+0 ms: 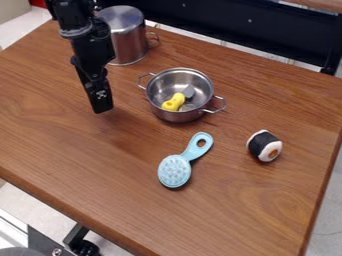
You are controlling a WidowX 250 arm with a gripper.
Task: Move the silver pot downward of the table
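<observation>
The black gripper hangs over the upper left part of the brown wooden table, its tip pointing down; whether it is open or closed I cannot tell. The silver pot, round and two-handled, stands upright just right of the tip, with a gap between them in the view. Inside it lie a yellow toy piece and a grey piece.

Above the tip and a little to its right, partly behind the arm, stands a tall silver metal cup with a wire handle on its right side. Below and right of the tip lies a light blue toy hairbrush, bristles up, its looped handle slanting up toward the right. Farther right, and lower than the tip, is a toy sushi roll in black and white with an orange centre.

The tabletop shows swirling grain and a soft shadow beside the gripper. Past its far edge runs a dark panel, with a strip of lighter wood at the upper right corner. Pale floor shows well below the tip at the lower left, near a black metal support, and grey floor continues past the table's right edge.
</observation>
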